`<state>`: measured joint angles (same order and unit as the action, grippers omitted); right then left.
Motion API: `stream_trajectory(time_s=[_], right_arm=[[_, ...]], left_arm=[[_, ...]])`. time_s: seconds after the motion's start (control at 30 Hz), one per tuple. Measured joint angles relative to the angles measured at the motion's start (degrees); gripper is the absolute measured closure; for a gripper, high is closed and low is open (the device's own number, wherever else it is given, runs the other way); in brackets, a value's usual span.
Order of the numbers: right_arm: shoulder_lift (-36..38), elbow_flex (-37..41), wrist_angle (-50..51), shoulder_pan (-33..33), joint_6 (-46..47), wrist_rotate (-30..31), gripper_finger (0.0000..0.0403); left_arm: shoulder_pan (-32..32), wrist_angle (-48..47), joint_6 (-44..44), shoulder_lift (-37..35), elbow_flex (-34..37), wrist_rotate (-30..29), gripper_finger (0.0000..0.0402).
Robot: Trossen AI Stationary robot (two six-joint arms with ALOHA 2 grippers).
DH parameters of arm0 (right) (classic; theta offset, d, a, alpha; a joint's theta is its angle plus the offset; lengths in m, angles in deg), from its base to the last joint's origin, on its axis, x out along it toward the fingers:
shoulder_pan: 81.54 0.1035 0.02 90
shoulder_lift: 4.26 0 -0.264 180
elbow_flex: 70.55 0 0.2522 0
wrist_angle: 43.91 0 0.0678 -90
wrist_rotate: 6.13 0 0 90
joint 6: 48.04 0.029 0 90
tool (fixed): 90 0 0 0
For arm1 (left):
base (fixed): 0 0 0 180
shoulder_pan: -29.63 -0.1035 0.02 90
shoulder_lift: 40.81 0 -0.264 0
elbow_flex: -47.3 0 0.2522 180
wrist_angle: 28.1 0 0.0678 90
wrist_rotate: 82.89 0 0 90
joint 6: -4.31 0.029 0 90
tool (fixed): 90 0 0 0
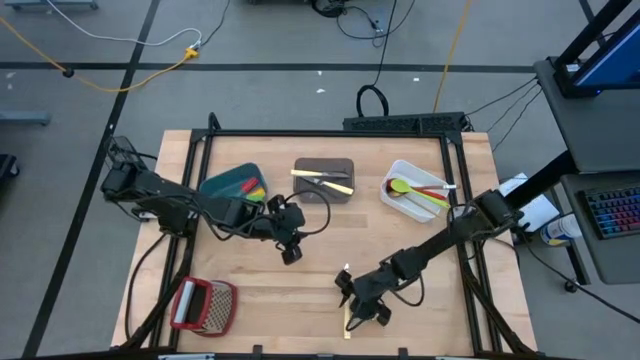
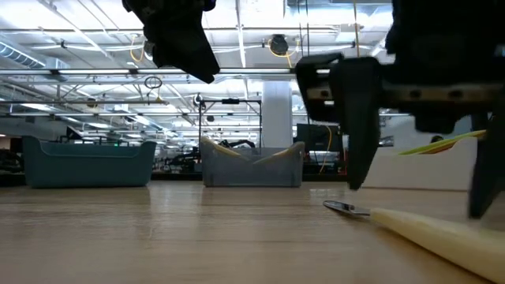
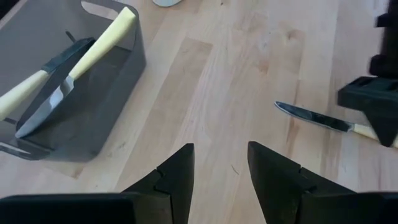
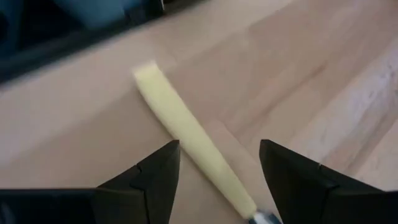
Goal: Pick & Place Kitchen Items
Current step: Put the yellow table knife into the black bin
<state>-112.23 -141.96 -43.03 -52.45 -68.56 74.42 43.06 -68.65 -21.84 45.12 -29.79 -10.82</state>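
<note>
Seen from above, a wooden table (image 1: pixel 300 290) holds a teal bin (image 1: pixel 232 184), a grey bin (image 1: pixel 323 180) and a white bin (image 1: pixel 414 190) in a row along the far side, each with utensils inside. A red-framed grater (image 1: pixel 203 304) lies at the near left corner. The right gripper (image 1: pixel 366 307) hangs over a cream-handled knife (image 1: pixel 347 318) near the front edge; the left gripper (image 1: pixel 289 247) hovers mid-table.

At table height, the knife (image 2: pixel 434 232) lies flat on the wood between the right gripper's spread fingers (image 2: pixel 359 126).

The left wrist camera shows its fingers (image 3: pixel 174 180) parted and holding nothing, beyond them the grey bin (image 3: pixel 106 93) with two cream-handled knives (image 3: pixel 74 62).

The right wrist camera shows the knife's handle (image 4: pixel 186 134) lying between open fingers (image 4: pixel 155 174), not gripped.
</note>
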Motion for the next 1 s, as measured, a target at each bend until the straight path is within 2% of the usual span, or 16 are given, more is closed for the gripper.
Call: stream_trajectory(time_s=[0.17, 0.37, 0.67, 1.0], right_arm=[[-2.57, -0.15, -0.03, -1.76, -4.62, -0.49, 0.0186], [-4.93, -0.24, -0.38, -3.84, -10.45, -5.83, 0.0194], [-5.32, -0.21, 1.11, -6.36, -12.57, -11.13, 0.0267], [-5.32, -0.11, 1.98, -9.09, -13.48, -11.47, 0.0341]], left_arm=[[0.04, -0.09, 0.13, 0.00, 0.00, -0.06, 0.0250], [0.04, -0.13, 0.13, 0.00, 0.00, -0.08, 0.0250], [-0.18, -0.13, 0.18, 0.00, -0.02, -0.10, 0.0250], [-1.86, -0.17, 0.53, 0.00, -0.02, -0.08, 0.0250]])
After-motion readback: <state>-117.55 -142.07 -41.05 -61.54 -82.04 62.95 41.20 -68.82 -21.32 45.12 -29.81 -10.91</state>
